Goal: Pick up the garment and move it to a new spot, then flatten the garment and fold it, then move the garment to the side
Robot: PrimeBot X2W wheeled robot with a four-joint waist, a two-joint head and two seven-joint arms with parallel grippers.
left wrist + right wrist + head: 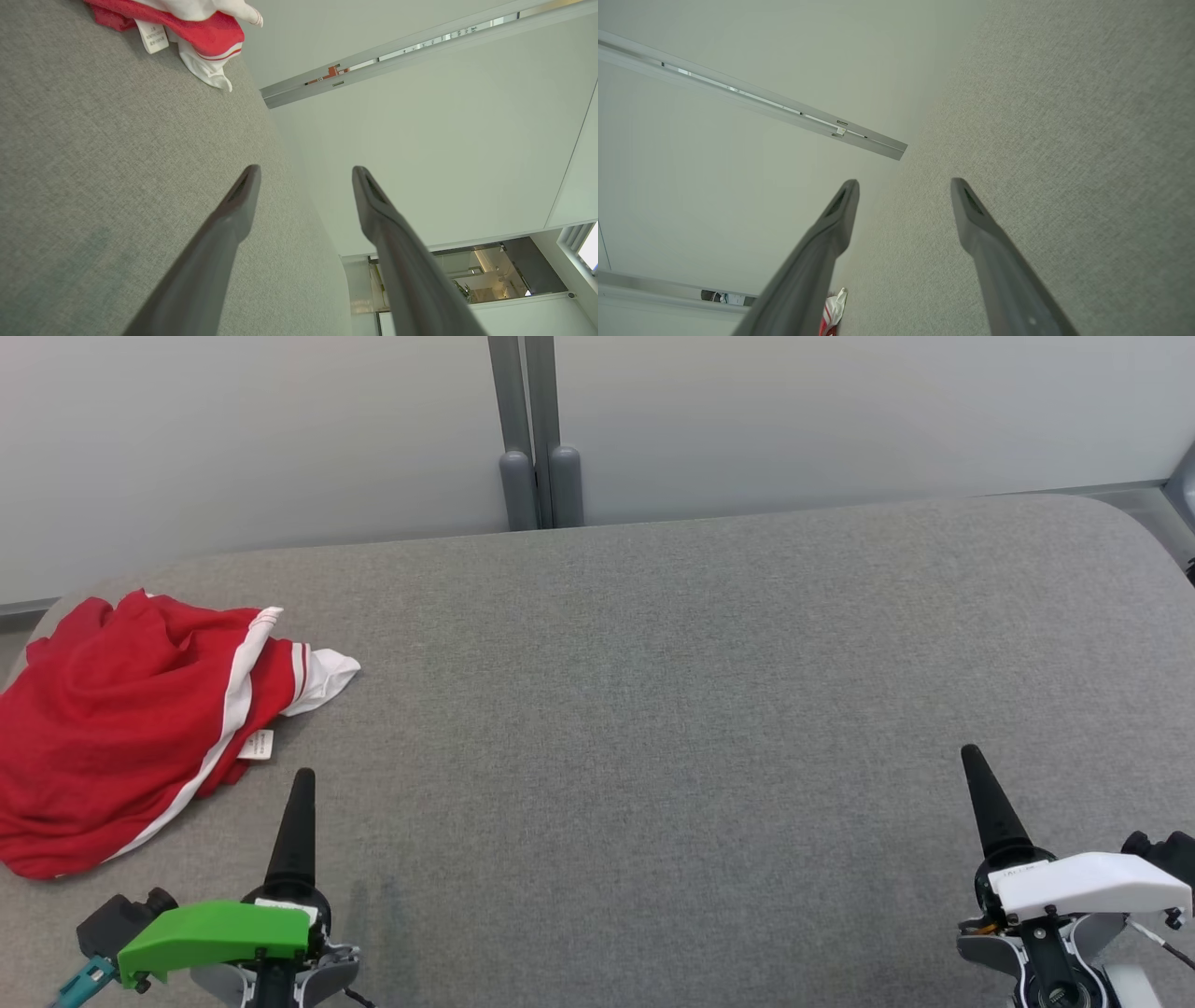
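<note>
A crumpled red garment (121, 719) with white stripes and a white label lies at the far left of the grey padded table (653, 709). Its white-edged corner also shows at the top of the left wrist view as the garment (205, 32), and a scrap of the garment (832, 310) appears low in the right wrist view. My left gripper (301, 784) hovers at the lower left, just right of the cloth and apart from it; in its own view the left gripper (306, 175) is open and empty. At the lower right, my right gripper (976, 765) stands far from the cloth; the right gripper (904, 186) is open and empty.
A pale wall with a grey vertical post (532, 439) runs behind the table's far edge. The table's rounded corners show at the far left and far right. Broad bare grey surface lies between the two grippers.
</note>
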